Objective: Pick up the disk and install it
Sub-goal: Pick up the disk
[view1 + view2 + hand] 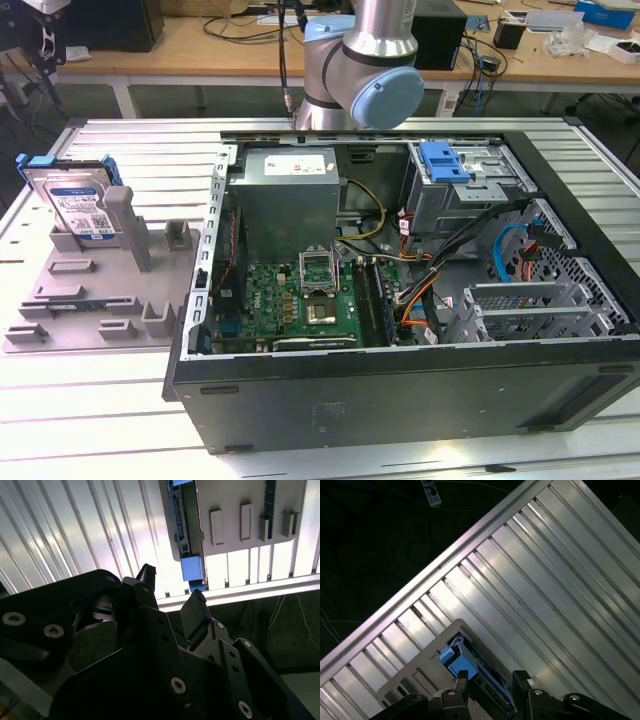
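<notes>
The disk, a silver drive with a white-and-blue label in a blue carrier frame, stands on edge in the grey slotted fixture at the exterior view's left. In both wrist views my gripper hangs well above that fixture, open, with nothing between its black fingers. The carrier's blue end shows far below the fingertips, beside the fixture's grey face. The arm's silver and blue joint rises behind the computer case.
An open black computer case lies on the ribbed aluminium table, with motherboard, cables, a power supply and a blue-latched drive bay inside. The table's edge runs under the gripper. Cluttered benches stand behind.
</notes>
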`<action>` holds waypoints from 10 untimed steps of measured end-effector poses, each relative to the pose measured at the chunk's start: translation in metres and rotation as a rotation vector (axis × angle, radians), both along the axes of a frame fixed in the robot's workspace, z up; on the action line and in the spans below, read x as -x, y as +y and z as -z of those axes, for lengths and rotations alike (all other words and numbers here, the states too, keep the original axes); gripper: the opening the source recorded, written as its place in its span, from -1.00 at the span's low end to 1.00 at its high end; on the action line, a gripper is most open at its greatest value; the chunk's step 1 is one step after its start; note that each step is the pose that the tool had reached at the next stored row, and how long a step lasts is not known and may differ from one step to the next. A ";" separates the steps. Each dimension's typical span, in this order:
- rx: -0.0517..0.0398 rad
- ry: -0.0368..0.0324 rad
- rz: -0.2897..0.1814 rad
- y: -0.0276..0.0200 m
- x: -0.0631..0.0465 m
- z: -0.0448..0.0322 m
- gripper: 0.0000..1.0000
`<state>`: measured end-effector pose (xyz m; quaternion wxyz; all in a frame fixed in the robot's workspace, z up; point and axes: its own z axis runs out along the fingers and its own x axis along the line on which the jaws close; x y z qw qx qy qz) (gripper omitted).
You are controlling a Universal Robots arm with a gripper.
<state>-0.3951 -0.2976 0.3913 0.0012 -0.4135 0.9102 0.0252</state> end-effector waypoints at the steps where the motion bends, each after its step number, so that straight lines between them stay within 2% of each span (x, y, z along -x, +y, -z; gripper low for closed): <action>1: 0.0002 0.0000 -0.012 0.0000 0.000 0.0001 -0.04; 6: 0.0114 0.0001 -0.091 0.0000 0.000 0.0005 -0.04; 10: 0.0266 0.0005 -0.140 0.0000 0.000 0.0008 -0.04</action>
